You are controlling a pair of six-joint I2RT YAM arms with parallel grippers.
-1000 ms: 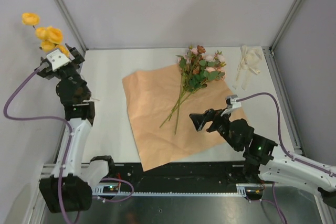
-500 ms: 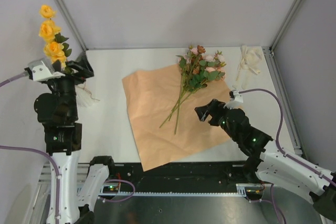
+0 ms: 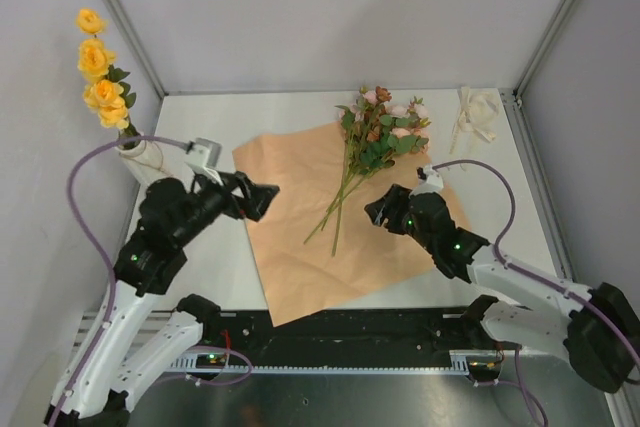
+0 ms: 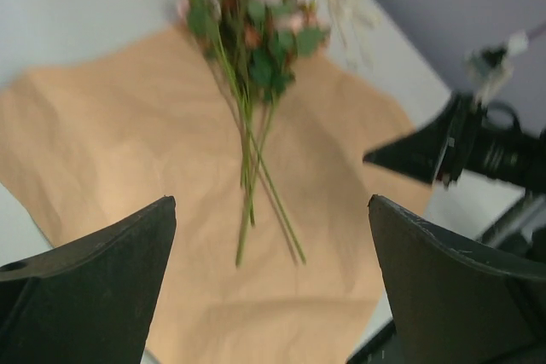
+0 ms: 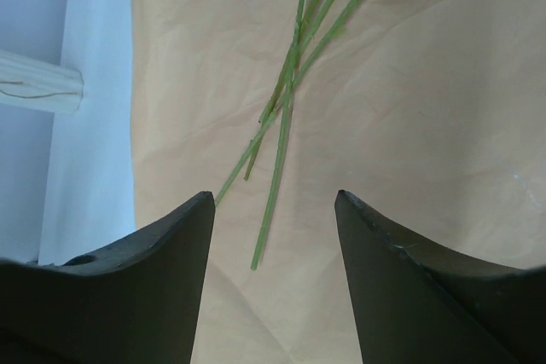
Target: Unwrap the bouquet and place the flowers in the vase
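Note:
The bouquet is unwrapped. Its peach-orange paper point(image 3: 300, 237) lies flat on the table, and pink and rust flowers point(image 3: 382, 129) lie on it with their thin green stems point(image 3: 335, 209) pointing toward me. The cream-white vase point(image 3: 140, 154) stands at the far left and holds yellow flowers point(image 3: 100, 72). My left gripper point(image 3: 262, 197) hovers open and empty over the paper's left edge, facing the stems point(image 4: 247, 168). My right gripper point(image 3: 375, 209) is open just right of the stem ends point(image 5: 277, 151), with nothing between its fingers. The vase's ribbed body point(image 5: 34, 91) shows at the left of the right wrist view.
The cream ribbon point(image 3: 474, 117) lies loose at the back right corner. Grey walls with metal frame bars close in the table on three sides. The black rail point(image 3: 350, 332) with the arm bases runs along the near edge.
My left gripper let go of the yellow flowers in the vase and swung down to the paper. My right gripper moved toward the stem ends and its jaws narrowed.

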